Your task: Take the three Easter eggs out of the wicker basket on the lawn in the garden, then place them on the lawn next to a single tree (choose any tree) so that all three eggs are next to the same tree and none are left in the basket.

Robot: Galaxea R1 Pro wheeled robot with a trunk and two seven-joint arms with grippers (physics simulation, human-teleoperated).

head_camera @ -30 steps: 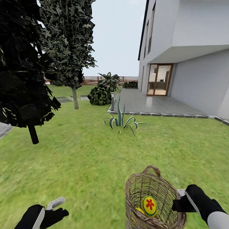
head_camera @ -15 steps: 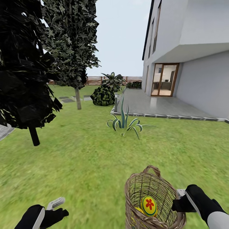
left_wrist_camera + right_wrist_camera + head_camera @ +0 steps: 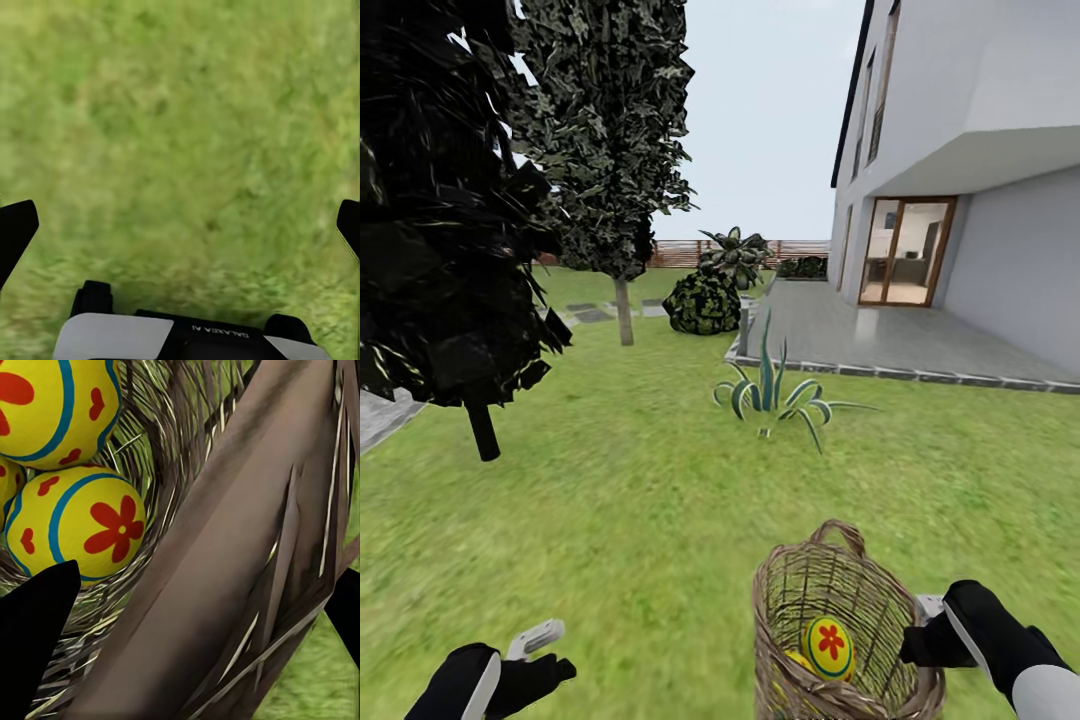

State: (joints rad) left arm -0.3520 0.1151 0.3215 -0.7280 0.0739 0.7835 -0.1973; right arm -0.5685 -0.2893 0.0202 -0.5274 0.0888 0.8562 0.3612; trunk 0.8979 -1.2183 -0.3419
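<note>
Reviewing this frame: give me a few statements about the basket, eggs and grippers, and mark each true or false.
1. The right gripper grips the wicker basket at its rim. True.
2. The basket is empty. False: Easter eggs lie inside it.
3. The left gripper is open over bare lawn. True.
4. An egg lies on the grass beside the spiky plant. False: no egg is seen there.
5. The left gripper holds an egg. False: it holds nothing.

The lawn (image 3: 610,520) of mottled green grass carries a spiky striped-leaf plant (image 3: 772,392), a dark tree trunk (image 3: 483,432), a paler trunk (image 3: 624,312) farther off, and a round bush (image 3: 703,303).
</note>
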